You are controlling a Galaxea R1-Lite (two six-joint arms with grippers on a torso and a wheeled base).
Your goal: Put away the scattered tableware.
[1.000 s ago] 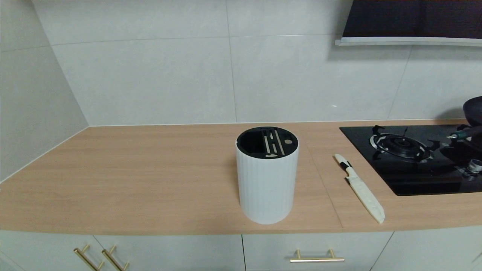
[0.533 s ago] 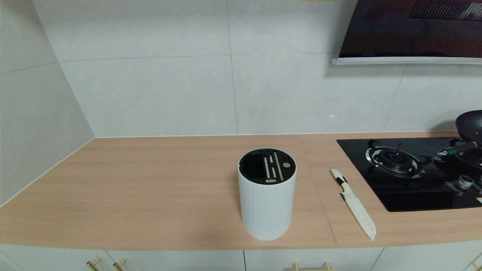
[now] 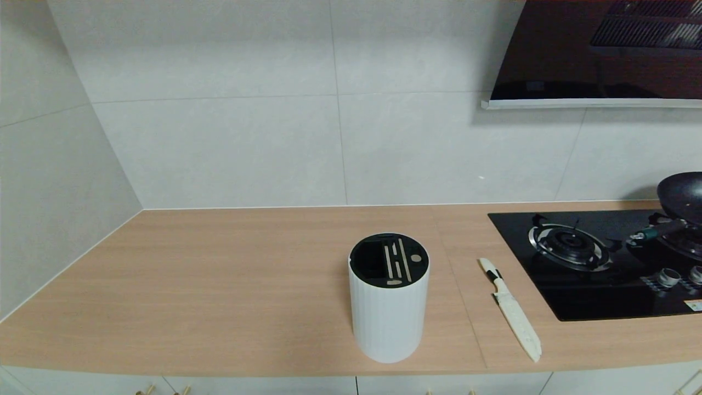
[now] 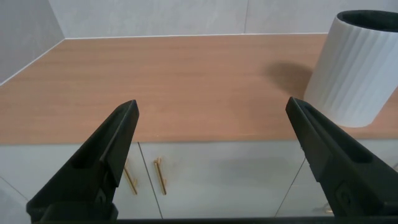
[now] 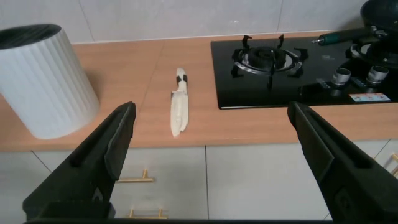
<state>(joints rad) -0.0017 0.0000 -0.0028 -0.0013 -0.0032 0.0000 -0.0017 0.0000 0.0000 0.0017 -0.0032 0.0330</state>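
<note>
The left gripper (image 4: 211, 107) and right gripper (image 5: 211, 107) are wide open. The knife (image 3: 510, 308) lies flat on the counter (image 3: 219, 274), near the holder (image 3: 389, 307). It is thin, so a grab may push it off the edge.

Bright, even indoor light, seemingly from overhead. White holder (image 3: 389, 307) threw soft, faint shadow on countertop (image 3: 219, 274) toward its left. Range hood (image 3: 592, 49) was glossy, carried dim reflections; darker band of shadow lay on wall tiles (image 3: 526, 142) just beneath it. Black hob (image 3: 603, 296) showed mirror sheen. Wok (image 3: 683, 195) shadowed wall behind. Countertop front edge bowed in head view: wide-lens distortion.
</note>
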